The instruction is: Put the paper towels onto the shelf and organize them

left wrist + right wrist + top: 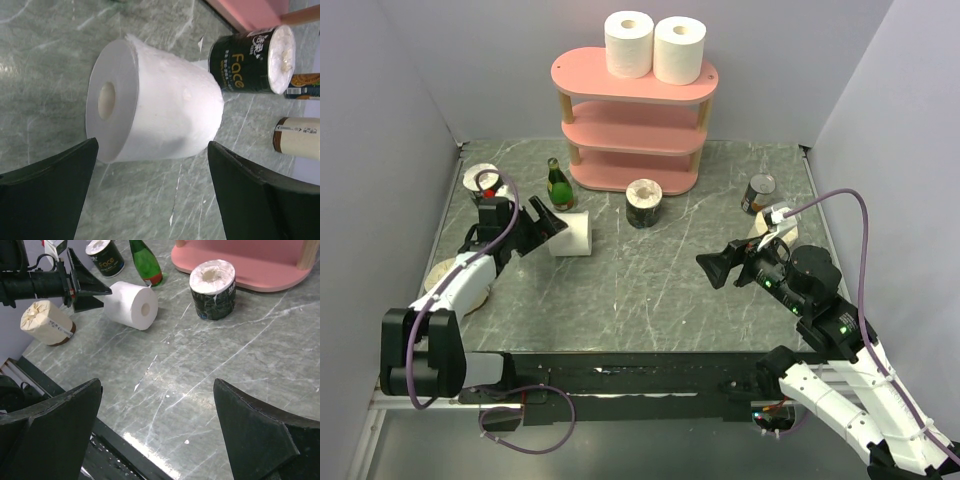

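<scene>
Two white rolls (629, 43) atop the shelf (582, 72); front-left of it the left gripper (555, 220) (jaws spread wide) sits just beside a lying white roll (576, 234), right gripper (713, 268) spread too, empty.

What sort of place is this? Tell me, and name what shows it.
Probably a lab robot test cell: plain walls box in a marble-patterned table, the left arm and right arm sit at its near edge, and the pink shelf and paper towels look staged.

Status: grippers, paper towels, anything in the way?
Left gripper open, at white paper roll lying sideways. Right gripper open, empty. Two white rolls atop pink three-tier shelf. Green glass bottle beside it.
</scene>
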Controlling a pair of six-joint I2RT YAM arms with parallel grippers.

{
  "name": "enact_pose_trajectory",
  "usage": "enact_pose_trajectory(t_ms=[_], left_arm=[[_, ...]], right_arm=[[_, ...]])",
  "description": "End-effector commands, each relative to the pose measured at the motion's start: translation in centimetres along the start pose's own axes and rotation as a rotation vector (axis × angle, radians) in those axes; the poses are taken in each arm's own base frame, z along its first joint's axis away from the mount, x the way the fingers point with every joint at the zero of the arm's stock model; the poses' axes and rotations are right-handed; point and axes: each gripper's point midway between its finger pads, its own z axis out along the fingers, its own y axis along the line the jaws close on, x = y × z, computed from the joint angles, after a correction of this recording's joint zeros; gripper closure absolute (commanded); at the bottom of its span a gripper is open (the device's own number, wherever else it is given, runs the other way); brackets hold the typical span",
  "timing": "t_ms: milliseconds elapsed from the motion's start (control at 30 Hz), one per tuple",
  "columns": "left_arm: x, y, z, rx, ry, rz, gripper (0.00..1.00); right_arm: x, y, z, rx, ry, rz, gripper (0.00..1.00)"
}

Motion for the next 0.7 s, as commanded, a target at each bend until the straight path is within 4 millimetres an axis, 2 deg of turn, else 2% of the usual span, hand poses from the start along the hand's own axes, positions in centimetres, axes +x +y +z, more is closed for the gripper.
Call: enact_pose_trajectory(t_ms=[0,267,433,533,667], left_arm=[[-1.9,-1.0,0.5,0.051,-0.089,0.018,0.02],[-1.7,-2.2,2.1,0.138,-0.074,0.023,0.03],[-1.0,-3.2,2.1,0.197,-0.085,0.033,0.01],[-0.4,-4.5,1.7,0.27,-0.076,0.039,0.1],[-0.1,-7.4,0.6,0.311,-0.107,0.11,0.11]], right_arm=[[-1.4,0.6,-0.2,-0.024,-0.064,-0.008,0.0],[-1.3,0.7,0.1,-0.032,-0.056,-0.007,0.0],[-1.7,0.7,-0.1,-0.027,-0.065,-0.013,0.0],[-1.7,0.6,-0.1,-0.024,-0.062,-0.017,0.0],[-1.6,0.6,0.1,-0.022,-0.055,-0.017,0.0]])
